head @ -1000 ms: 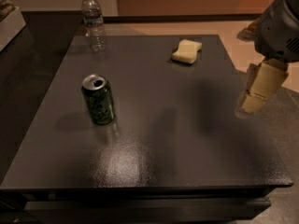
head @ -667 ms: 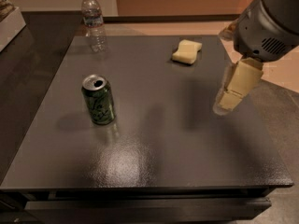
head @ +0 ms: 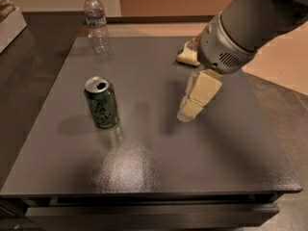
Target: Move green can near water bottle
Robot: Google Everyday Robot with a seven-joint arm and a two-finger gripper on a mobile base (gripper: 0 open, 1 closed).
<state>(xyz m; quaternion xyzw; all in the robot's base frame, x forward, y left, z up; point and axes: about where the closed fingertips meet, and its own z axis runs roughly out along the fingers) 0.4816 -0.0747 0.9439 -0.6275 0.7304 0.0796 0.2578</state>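
One dark green aluminium can [head: 101,103], silver-topped, upright on a grainy dark grey tabletop [head: 144,167].
Ribbed clear plastic bottle [head: 96,22], white-capped, stands at the far edge, well apart; blocky cream gripper [head: 185,113] hangs right of the can, wide open.

Pincer [head: 188,110], hanging over the desk [head: 144,172], is looking like matt cream plastic. Desk is showing a dark, fine-textured sheen. Left of pincer, green can [head: 101,103] is gleaming like metal. Beyond it, water bottle [head: 96,23] is looking like clear plastic.

Sponge [head: 186,57], perhaps, half behind central gripper [head: 186,112]
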